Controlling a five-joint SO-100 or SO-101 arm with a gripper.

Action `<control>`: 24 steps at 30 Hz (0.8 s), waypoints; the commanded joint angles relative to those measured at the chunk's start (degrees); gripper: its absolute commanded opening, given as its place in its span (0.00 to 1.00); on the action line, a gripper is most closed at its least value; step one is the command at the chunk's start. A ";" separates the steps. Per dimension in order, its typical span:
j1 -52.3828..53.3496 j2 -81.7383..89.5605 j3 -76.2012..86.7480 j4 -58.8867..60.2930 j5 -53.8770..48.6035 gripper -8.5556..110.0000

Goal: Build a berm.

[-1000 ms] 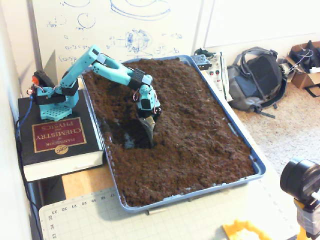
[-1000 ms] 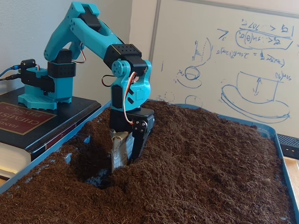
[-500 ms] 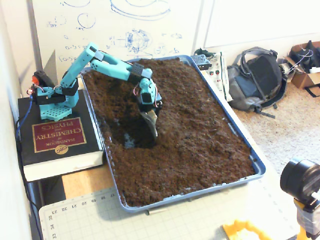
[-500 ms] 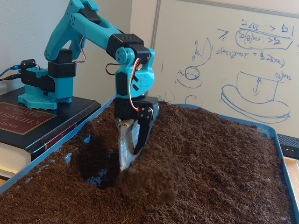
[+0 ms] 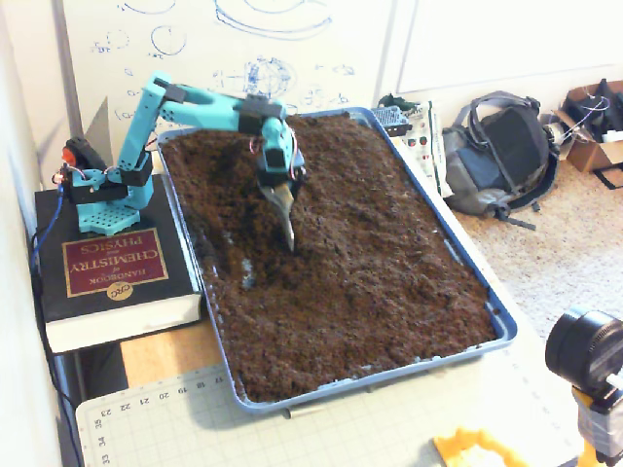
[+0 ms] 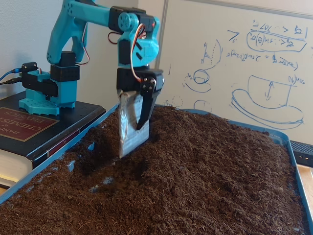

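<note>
A teal robot arm (image 6: pixel 98 19) bolted atop a chemistry handbook (image 6: pixel 29 129) plants its tool (image 6: pixel 133 139), fitted with a flat metal blade, into dark brown soil (image 6: pixel 205 181) mounded in a blue tray (image 6: pixel 302 181). Behind stands a whiteboard (image 6: pixel 244 63) bearing blue sketches.

Both fixed views are evenly lit by soft, diffuse light. From above, the picture is soft and slightly washed out; my hand (image 5: pixel 287 219) casts only a faint shadow on the soil (image 5: pixel 370 263). The whiteboard (image 5: pixel 253 49) is overexposed, its marks pale. The low view is sharper: the metal blade (image 6: pixel 128 129) shows mild glare, with darker shade in the trough beside it. A lens (image 5: pixel 584 348) at the corner is blurred.
</note>
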 commanded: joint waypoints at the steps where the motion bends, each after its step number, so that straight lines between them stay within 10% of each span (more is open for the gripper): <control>1: -2.20 8.88 0.88 3.69 3.34 0.08; 9: -8.70 13.97 3.87 -0.09 16.96 0.08; 24: -20.65 8.44 10.81 -47.46 20.74 0.08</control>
